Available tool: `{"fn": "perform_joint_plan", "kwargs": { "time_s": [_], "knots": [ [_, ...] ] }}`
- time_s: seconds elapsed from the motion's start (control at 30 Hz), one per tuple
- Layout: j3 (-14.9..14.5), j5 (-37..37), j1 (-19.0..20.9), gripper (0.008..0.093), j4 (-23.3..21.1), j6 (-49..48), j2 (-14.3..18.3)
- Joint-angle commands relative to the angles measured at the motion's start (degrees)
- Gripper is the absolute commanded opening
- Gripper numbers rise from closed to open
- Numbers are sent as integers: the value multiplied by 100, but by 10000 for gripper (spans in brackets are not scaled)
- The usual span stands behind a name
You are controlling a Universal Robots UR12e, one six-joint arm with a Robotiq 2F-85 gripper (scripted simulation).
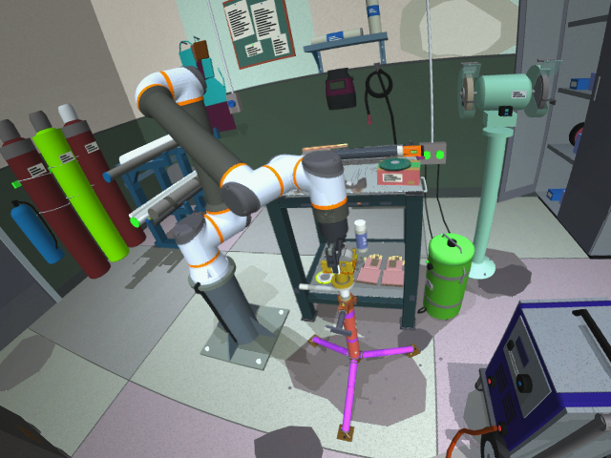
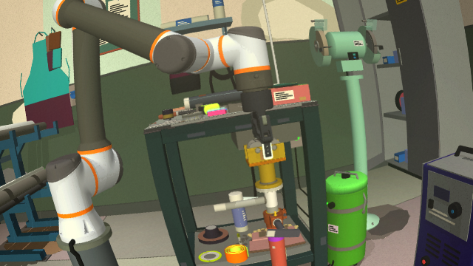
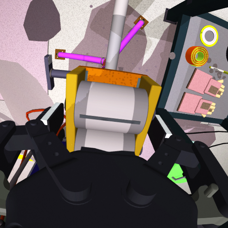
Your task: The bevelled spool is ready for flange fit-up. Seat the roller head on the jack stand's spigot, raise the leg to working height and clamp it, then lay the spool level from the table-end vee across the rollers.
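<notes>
In front of the dark work table stands the jack stand point(image 1: 352, 340) with magenta tripod feet and an orange column. Its yellow roller head point(image 2: 265, 154) point(image 3: 110, 110), with pale grey rollers, sits on top of the pale inner leg point(image 2: 271, 201). A grey clamp handle point(image 2: 283, 232) sticks out of the column's collar. My gripper point(image 2: 266, 151) point(image 3: 106, 125) hangs open straight above the roller head, its fingers on either side of the yoke and holding nothing. The dark spool point(image 1: 367, 151) with an orange end lies along the table top.
The table's lower shelf point(image 3: 200, 70) carries pink gloves, tape rolls and a spray can, close beside the stand. A green canister point(image 1: 446, 276) and a pedestal grinder point(image 1: 498, 148) stand to the right, a blue welder point(image 1: 548, 365) nearer, and gas cylinders point(image 1: 69, 182) to the left.
</notes>
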Motion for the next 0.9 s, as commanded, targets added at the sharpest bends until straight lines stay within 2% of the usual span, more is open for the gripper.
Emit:
{"fn": "perform_joint_plan", "kwargs": {
  "time_s": [0.0, 0.2, 0.63, 0.87],
  "knots": [
    [-7, 0, 0, 934, 0, 0, -4],
    [-90, 0, 0, 934, 154, 0, -84],
    [-566, 0, 0, 934, 980, 0, -433],
    [-632, 0, 0, 934, 1090, 0, -470]
  ]
}}
